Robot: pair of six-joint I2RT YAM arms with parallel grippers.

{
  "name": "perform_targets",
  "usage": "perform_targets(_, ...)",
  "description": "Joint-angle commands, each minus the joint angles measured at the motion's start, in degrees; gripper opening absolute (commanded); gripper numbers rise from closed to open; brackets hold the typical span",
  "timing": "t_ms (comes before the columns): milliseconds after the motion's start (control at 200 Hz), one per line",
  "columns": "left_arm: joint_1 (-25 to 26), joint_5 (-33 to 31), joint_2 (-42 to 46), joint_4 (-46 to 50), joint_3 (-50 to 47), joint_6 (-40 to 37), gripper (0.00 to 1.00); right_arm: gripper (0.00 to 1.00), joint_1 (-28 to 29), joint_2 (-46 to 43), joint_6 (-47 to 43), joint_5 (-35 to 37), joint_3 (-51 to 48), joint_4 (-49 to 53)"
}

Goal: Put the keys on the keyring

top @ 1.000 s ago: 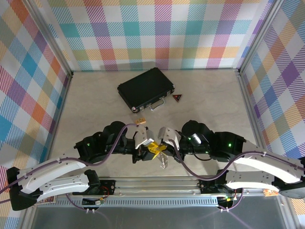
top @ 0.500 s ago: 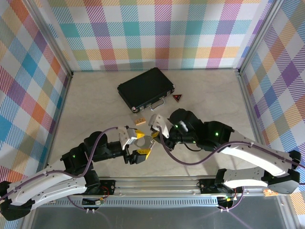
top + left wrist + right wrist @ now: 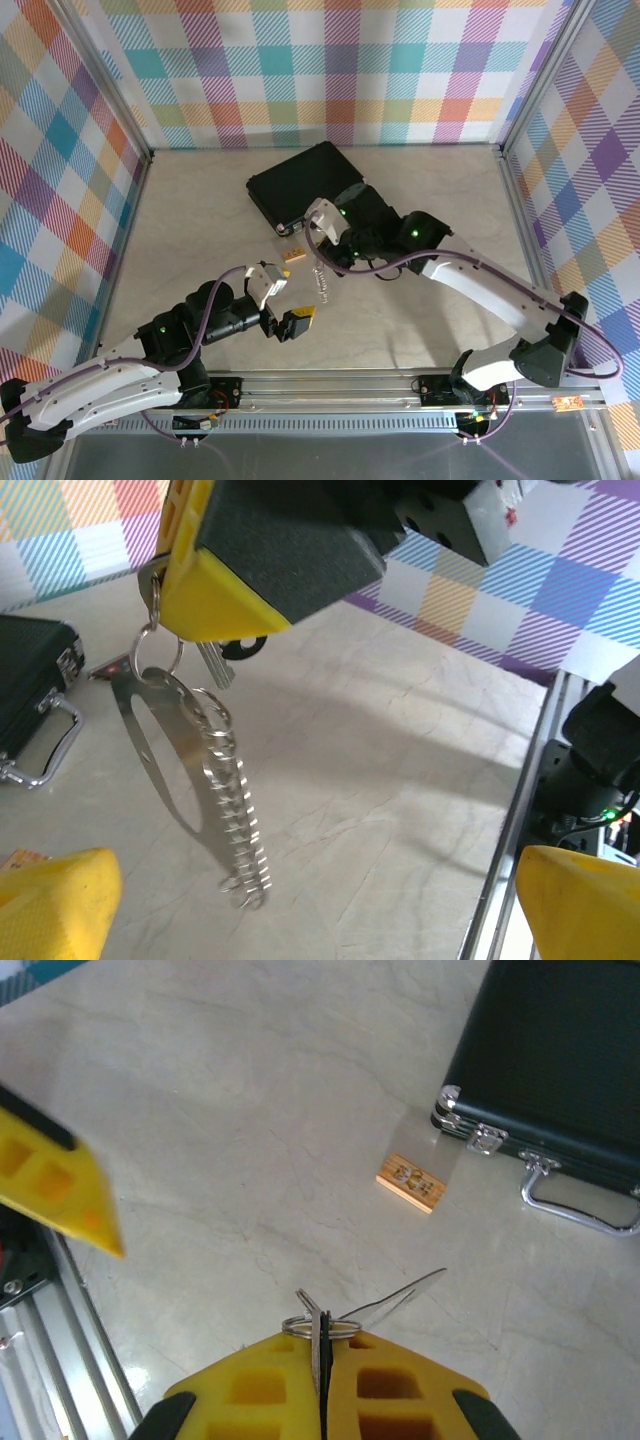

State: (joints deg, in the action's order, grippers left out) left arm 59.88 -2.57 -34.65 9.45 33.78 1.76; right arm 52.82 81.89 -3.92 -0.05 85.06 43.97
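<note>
The keys (image 3: 322, 282) hang as a jagged silver fringe on a curved loop above the middle of the table. In the left wrist view the keys (image 3: 235, 820) dangle with their lower end well above the tabletop. My right gripper (image 3: 322, 252) is shut on the small keyring (image 3: 345, 1326) at the top of the bunch. Its yellow fingers (image 3: 260, 1390) are pressed together there, and a key blade (image 3: 405, 1295) sticks out beyond them. My left gripper (image 3: 295, 300) stands open just near-left of the bunch, touching nothing. Its yellow fingertips (image 3: 55, 900) sit wide apart.
A black case (image 3: 305, 185) with a metal handle (image 3: 575, 1210) lies behind the right gripper. A small tan block (image 3: 294, 256) lies left of the hanging keys. The metal rail (image 3: 330, 385) runs along the near edge. Checkered walls close three sides.
My left gripper opened, let go and drew back toward the left. My right arm carried the hanging keys away from the near edge toward the case.
</note>
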Motion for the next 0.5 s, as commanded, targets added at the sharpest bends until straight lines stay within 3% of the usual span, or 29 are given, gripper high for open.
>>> perform_targets(0, -0.02, -2.77, 0.09, -2.53, -0.73, 0.88, 1.00, 0.00, -1.92, 2.43, 1.66, -3.11, 3.21, -0.29)
perform_targets(495, -0.02, -4.56, 2.48, -2.78, -2.59, 2.30, 1.00, 0.00, -8.68, 15.44, 3.61, -11.93, 9.86, -1.68)
